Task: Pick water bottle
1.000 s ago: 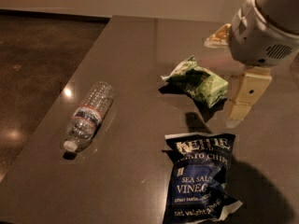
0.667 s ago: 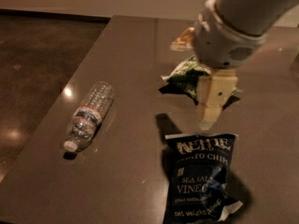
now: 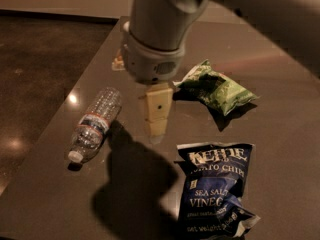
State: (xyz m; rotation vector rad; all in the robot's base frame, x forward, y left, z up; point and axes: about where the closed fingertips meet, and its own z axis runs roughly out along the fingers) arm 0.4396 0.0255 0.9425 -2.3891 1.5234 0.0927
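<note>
- table [image 3: 285,134]: dark and glossy, fills most of the frame, and its right and bottom sides run out of the shot; a strip of darker floor shows on the left
- robot arm [image 3: 157,29]: fat grey cylinder coming down from the top centre, upper part cut off by the frame edge. It throws a big shadow on the table at lower centre. A moment ago it sat further right and covered part of the green bag, now it's shifted left
- blue chip bag [image 3: 215,184]: lower right, lying flat and crinkled, with its bottom corner right at the frame edge. Hasn't budged
- green snack bag [image 3: 217,89]: right of centre, now fully in view. Same spot as before
- water bottle [image 3: 95,124]: lying on its side left of centre near the table's left edge, white cap pointing to the lower left, label band around the middle. Nothing touching it and it hasn't moved
- gripper [image 3: 158,111]: cream piece hanging under the arm at the centre, between the bottle and the green bag, near the bottle but clear of it. The claw is wide open
</note>
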